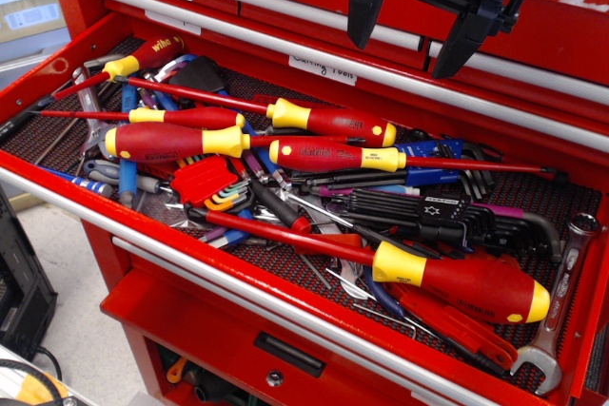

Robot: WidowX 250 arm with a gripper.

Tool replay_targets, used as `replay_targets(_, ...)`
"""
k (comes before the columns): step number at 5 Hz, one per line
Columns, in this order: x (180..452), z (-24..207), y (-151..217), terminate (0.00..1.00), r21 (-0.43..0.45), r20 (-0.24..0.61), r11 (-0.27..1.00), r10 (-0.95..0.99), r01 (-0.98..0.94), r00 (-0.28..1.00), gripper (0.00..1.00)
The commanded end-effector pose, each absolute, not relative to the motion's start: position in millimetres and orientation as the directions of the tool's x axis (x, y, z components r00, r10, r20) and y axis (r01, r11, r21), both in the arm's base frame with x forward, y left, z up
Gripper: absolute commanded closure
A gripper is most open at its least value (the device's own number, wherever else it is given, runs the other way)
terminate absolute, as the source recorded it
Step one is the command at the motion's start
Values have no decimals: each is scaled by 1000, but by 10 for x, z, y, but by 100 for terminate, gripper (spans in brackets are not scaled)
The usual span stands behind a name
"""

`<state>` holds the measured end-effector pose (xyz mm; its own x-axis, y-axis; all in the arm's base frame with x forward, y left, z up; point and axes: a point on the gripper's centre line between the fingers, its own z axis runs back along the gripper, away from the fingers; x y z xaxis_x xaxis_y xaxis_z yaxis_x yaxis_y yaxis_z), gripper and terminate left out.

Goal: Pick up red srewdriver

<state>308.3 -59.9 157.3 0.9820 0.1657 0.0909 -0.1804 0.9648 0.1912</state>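
Observation:
The red screwdriver (466, 284) lies in the open drawer at the front right. It has a fat red handle, a yellow collar, a yellow butt cap and a long red shaft running left over other tools. My black gripper (416, 37) hangs open and empty above the drawer's back edge, well above and behind the screwdriver.
Slimmer red-and-yellow screwdrivers (328, 121) lie across the drawer's middle and left, a small "wiha" one (143, 56) at the back left. Black hex key sets (428, 211), a red key holder (207, 181) and a wrench (559, 316) crowd around. The drawer rim (238, 278) runs along the front.

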Motion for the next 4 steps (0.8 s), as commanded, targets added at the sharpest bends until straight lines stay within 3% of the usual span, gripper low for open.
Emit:
replay_targets(1,3083,1573,-599,0,191,91,965,166,-180,982,0)
replay_targets(2,3078,1563,-753,0,248,82,967,-88,65,993,0)
replay_targets(4,2994,1344,-845,0,230,88,822,-551,522,830,0)
